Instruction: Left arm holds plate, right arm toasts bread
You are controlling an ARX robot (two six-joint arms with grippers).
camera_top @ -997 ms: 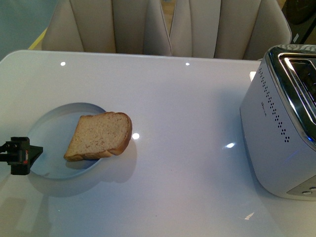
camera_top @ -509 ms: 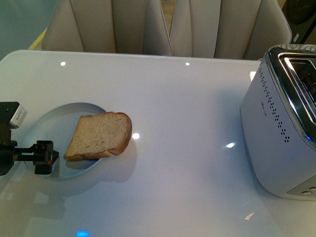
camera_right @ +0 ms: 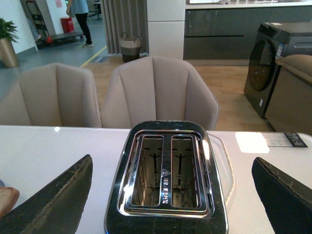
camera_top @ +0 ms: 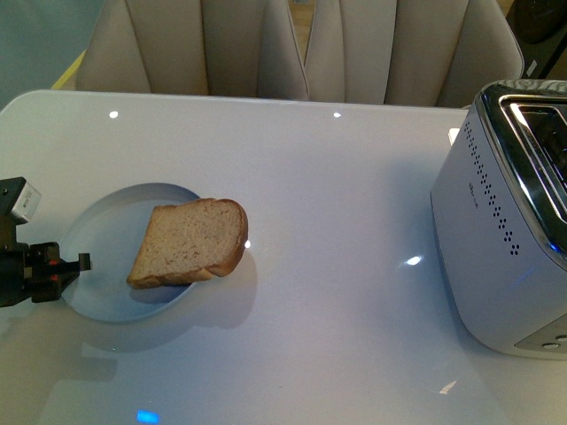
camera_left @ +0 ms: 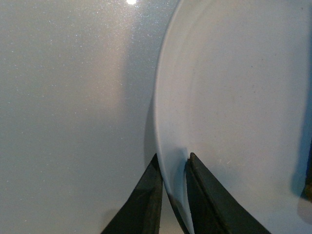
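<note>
The plate (camera_top: 99, 232), round and pale blue-white, lies on the glossy white desk (camera_top: 337, 177) close to its left edge, about midway between the near and far edges. The left tool (camera_top: 69, 266) reaches in from the left edge and meets the plate's rim on that side. In the left wrist view its two dark pads sit close together with the raised rim running between them, one pad on the bare desk side and one on the plate's inner side, so the tool is pinching the plate by its edge.

The bread slice (camera_top: 189, 241), light brown with a darker crust, rests on the side of the plate nearer the desk's right edge. Its rounded top points toward that edge and juts out past the rim over the desk, with a shadow under it. The flat bottom end of the slice lies over the plate's middle.

A white two-slot toaster (camera_top: 496, 239) with a chrome top stands at the right edge of the desk, well apart from the plate. The right tool (camera_right: 171, 161) hangs above it, its pads spread wide with both slots showing between them and nothing held.

Pale upholstered chairs (camera_top: 301, 49) stand behind the far edge.
</note>
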